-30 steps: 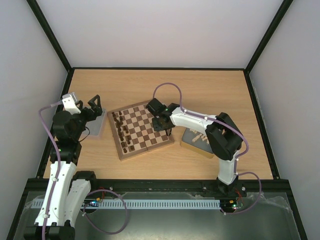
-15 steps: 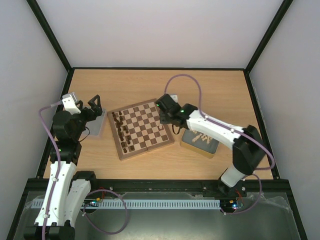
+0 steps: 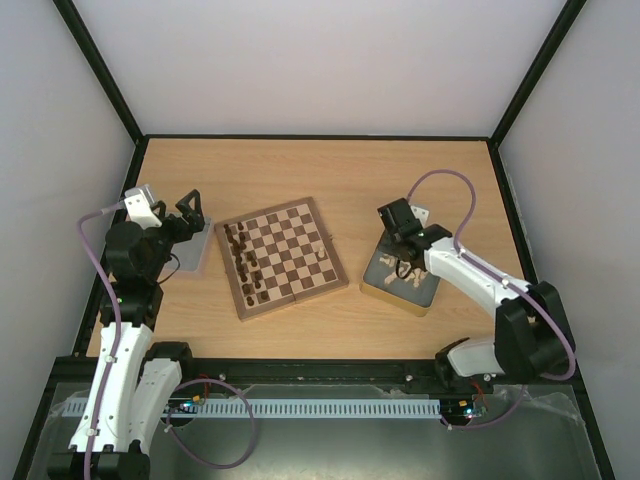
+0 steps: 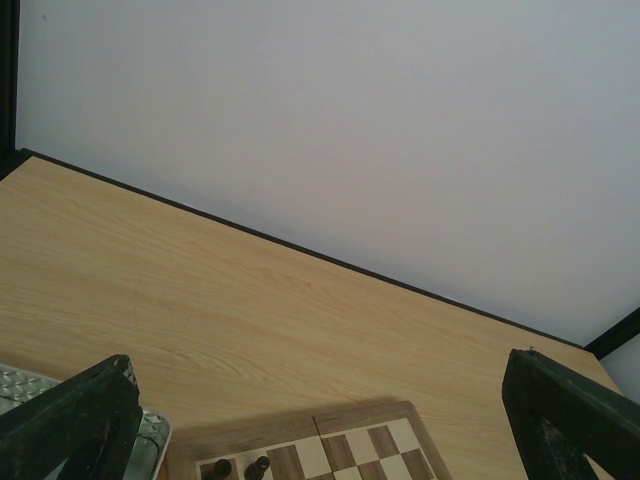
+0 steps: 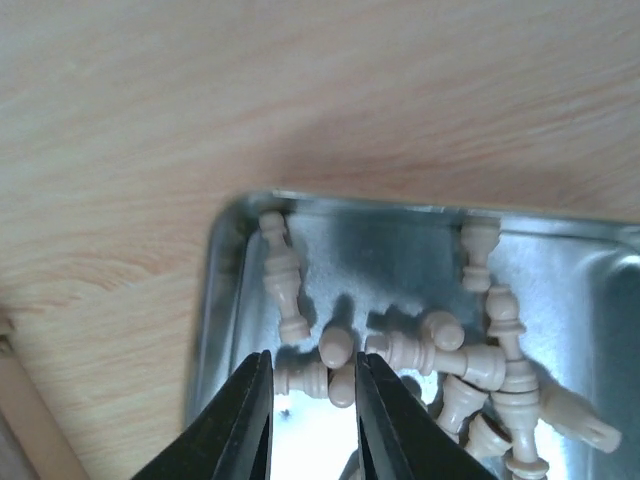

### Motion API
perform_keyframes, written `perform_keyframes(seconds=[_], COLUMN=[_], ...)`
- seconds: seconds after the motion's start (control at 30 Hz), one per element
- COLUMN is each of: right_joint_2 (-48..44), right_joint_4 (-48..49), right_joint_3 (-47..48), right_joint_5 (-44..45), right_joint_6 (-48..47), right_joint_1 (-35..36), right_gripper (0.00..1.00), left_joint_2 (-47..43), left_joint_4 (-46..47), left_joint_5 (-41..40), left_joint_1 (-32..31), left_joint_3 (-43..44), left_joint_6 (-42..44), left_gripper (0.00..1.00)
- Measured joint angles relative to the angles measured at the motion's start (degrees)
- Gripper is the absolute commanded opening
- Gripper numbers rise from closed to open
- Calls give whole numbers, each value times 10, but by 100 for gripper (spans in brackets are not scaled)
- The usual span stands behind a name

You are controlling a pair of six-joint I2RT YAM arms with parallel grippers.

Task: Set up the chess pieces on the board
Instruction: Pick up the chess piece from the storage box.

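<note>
Right of the board [image 3: 283, 257], over the metal tin [image 5: 225, 262], the right tool [image 5: 312, 405] straddles a pale chess piece [image 5: 335, 352], jaws narrowly parted: pickup step. Next, probably: close, lift, carry boardward. The left tool [image 4: 315, 400] gapes empty.

Left end effector [image 4: 320, 418] hangs raised, jaws wide; right end effector [image 5: 313, 368] points down, jaws narrowly apart.

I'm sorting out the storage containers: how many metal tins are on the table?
2. One metal tin lies left of the chessboard; the other lies right of it, holding loose cream chess pieces. No others show.
</note>
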Motion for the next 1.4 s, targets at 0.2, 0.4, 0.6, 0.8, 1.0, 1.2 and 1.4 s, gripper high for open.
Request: perform_keyframes(seconds=[0.2, 0.4, 0.6, 0.8, 1.0, 1.2, 1.4], right_joint_2=[54, 77, 89, 92, 104, 105, 80], right_joint_4=[30, 41, 42, 42, 44, 44, 26], right_joint_3=[-26, -32, -35, -41, -51, -52, -30], right_joint_5=[-67, -79, -63, -54, -54, -39, -6], right_joint_6=[-6, -7, -4, 0, 3, 4, -4], right_joint_1=[-13, -13, -14, -14, -14, -14, -14], right_gripper=[18, 15, 19, 18, 13, 5, 4], left_joint_2=[0, 0, 0, 0, 0, 0, 0], left_joint_4=[0, 0, 0, 0, 0, 0, 0], left_joint_5=[0, 0, 0, 0, 0, 0, 0], left_joint_1=[0, 0, 0, 0, 0, 0, 0], left_joint_3=[0, 0, 0, 0, 0, 0, 0], left_joint_6=[0, 0, 0, 0, 0, 0, 0], left_gripper=[100, 100, 100, 100, 100, 100, 100])
